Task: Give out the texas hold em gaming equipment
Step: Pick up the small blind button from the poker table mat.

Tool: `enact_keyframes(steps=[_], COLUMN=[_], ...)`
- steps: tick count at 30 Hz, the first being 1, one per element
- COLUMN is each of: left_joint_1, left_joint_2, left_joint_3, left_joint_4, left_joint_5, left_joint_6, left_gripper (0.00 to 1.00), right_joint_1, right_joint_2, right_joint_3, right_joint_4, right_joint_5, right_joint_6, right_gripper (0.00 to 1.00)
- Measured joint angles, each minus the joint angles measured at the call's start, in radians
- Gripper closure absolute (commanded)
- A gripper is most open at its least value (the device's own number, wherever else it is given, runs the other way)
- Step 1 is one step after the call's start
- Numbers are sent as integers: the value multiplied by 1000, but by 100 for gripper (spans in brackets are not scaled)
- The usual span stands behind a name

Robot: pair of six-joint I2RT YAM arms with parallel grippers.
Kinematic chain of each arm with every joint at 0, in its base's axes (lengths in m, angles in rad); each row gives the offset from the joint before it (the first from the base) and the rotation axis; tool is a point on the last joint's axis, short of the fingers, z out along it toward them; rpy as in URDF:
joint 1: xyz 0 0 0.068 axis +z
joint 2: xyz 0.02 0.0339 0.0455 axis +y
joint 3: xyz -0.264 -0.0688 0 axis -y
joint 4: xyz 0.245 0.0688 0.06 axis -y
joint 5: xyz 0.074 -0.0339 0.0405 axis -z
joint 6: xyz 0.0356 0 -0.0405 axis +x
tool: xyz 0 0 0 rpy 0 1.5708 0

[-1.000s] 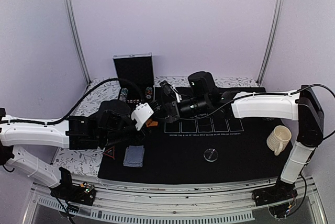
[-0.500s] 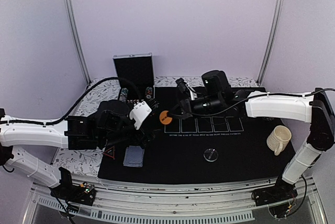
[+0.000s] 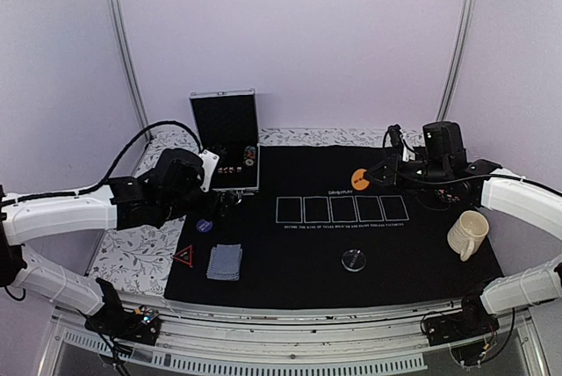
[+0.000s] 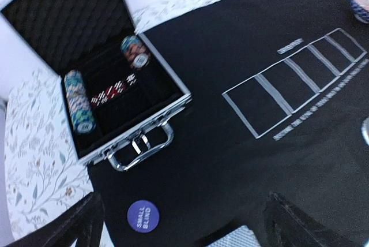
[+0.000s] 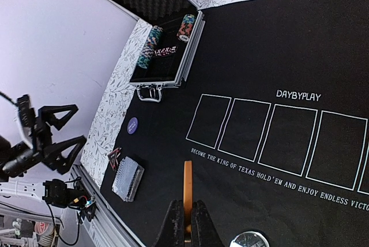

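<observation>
Five white rectangles [image 3: 342, 209] cross the black mat [image 3: 290, 262], which covers most of a floral-clothed counter [image 3: 132, 257] closed in by pale lilac walls [image 3: 299, 42]. One open case [image 3: 225, 121] stands at the mat's upper left corner, with two rows of chips [image 4: 78, 101] lying in it. At lower left on the mat lie one blue chip [image 3: 205, 226], one red triangle [image 3: 183, 256] and one deck of cards [image 3: 225, 262]. One clear disc [image 3: 354, 259] lies below the rectangles. One mug [image 3: 467, 234] stands at right. Over the mat near the blue chip, the left pincer [image 4: 183, 212] is spread wide and empty. At upper right, the right pincer [image 5: 187, 224] is clamped on one orange chip [image 3: 359, 179], held in the air over the mat.
</observation>
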Motion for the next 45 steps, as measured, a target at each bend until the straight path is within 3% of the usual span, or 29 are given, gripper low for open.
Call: enact_keyframes(steps=[8, 19, 25, 35, 45], left_joint_1=[187, 353, 360, 360, 367], left_joint_2=[148, 345, 468, 524, 508], left_joint_3=[2, 5, 58, 97, 83], left_joint_4=[-129, -119, -117, -118, -119], left_joint_5=[66, 196, 232, 249, 278], left_joint_6=[-148, -205, -204, -200, -198], left_gripper=[2, 8, 10, 26, 25], right_joint_1=[-6, -6, -6, -6, -6], right_joint_2=[-33, -31, -27, -27, -27], right_joint_3=[-2, -2, -2, -28, -34], right_joint_4=[-45, -76, -78, -79, -79], right_joint_5=[9, 9, 9, 9, 9], right_joint_6=[-2, -6, -7, -7, -8], right_gripper=[98, 98, 98, 98, 98])
